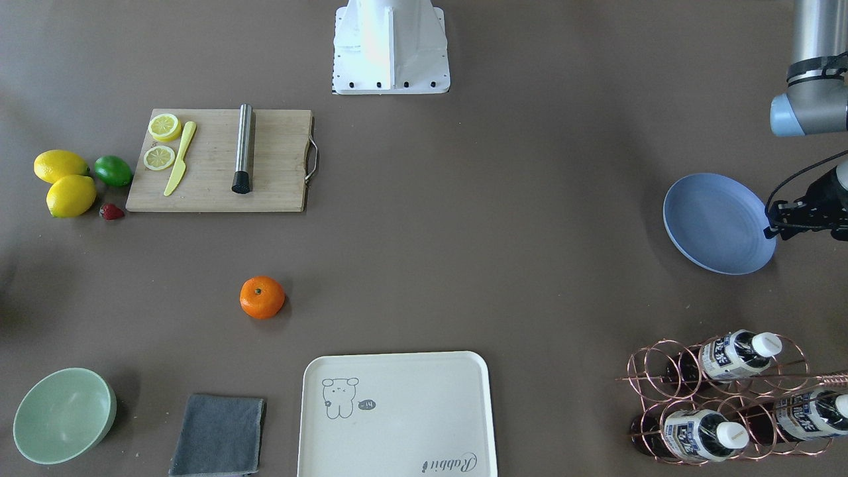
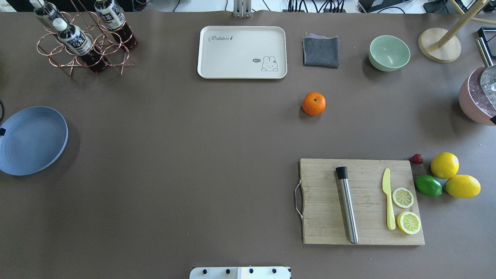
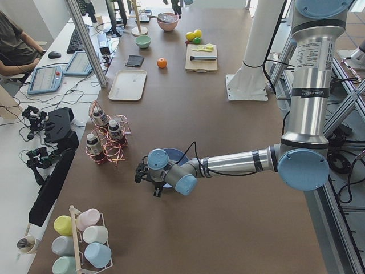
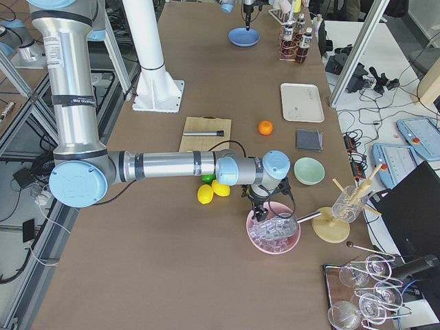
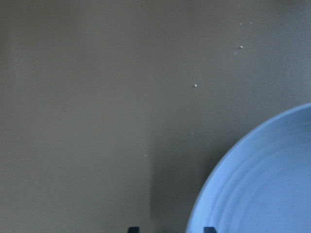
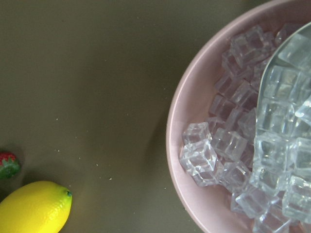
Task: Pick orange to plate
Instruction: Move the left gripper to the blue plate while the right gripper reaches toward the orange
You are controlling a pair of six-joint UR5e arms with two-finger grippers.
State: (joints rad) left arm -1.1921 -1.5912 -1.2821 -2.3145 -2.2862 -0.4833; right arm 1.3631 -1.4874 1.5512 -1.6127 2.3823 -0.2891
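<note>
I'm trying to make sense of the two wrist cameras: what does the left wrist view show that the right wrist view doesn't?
Only the left wrist view shows the plate, its blue ringed edge filling the lower right corner. Only the right wrist view shows a pink bowl full of ice cubes, plus a lemon and a strawberry at the lower left. Both share the brown table as background.

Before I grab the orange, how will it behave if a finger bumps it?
The orange looks round and sits alone on the flat table with nothing touching it, so a bump would probably roll it. Its skin looks smooth and slightly glossy, so an off-centre pinch might let it slip out.
</note>
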